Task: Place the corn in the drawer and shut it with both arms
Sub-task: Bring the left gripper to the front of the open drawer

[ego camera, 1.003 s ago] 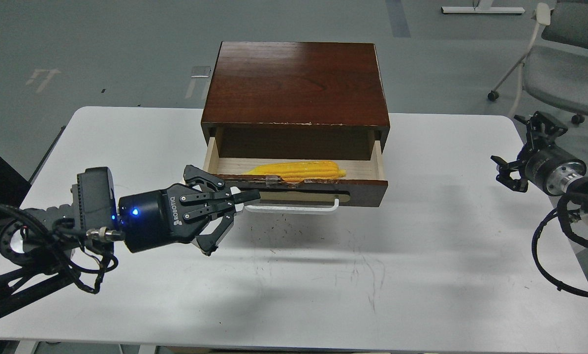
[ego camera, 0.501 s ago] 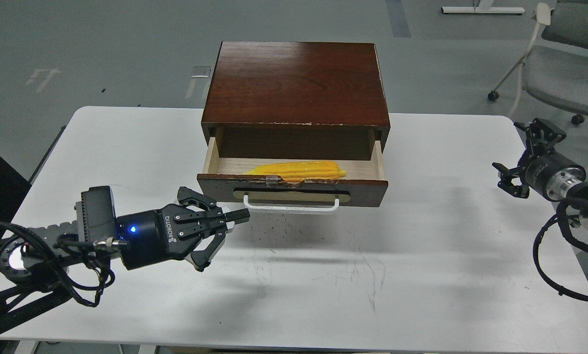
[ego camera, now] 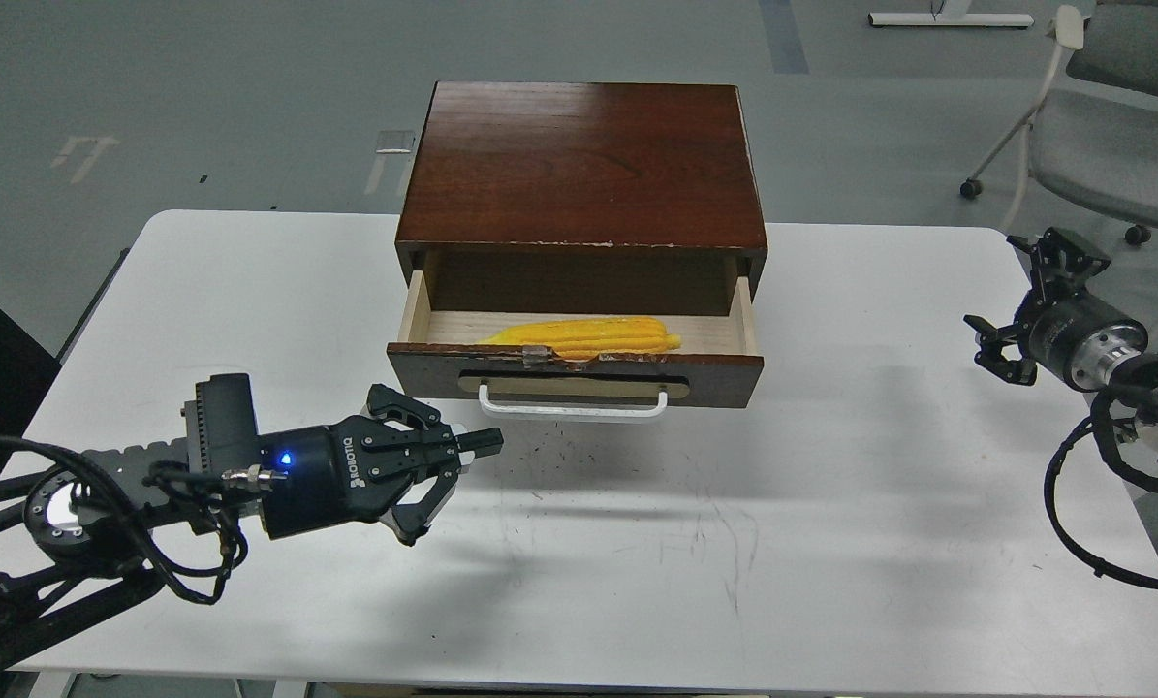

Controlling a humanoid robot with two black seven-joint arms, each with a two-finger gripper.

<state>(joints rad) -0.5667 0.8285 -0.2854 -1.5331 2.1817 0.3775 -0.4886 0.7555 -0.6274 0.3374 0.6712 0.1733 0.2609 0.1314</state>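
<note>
Lowering since before, left end effector (ego camera: 443, 465) below open drawer (ego camera: 576, 371).

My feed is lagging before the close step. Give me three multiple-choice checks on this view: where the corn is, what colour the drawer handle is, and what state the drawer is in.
1. Where is the corn?
A. On the table beside the cabinet
B. Lying inside the drawer
C. Held in the left gripper

2. What colour is the drawer's handle?
A. White
B. Black
C. Yellow

3. What state is the drawer in?
A. Pushed fully shut
B. Lifted out of the cabinet
C. Pulled open

Answers:
1 B: the yellow cob lies on the drawer's pale floor, just behind the front panel.
2 A: a white bar runs across the dark front panel.
3 C: the front stands out from the cabinet, with the inside showing. The left gripper is low in front of the drawer's left end and the right gripper is off to the right, neither touching it.
</note>
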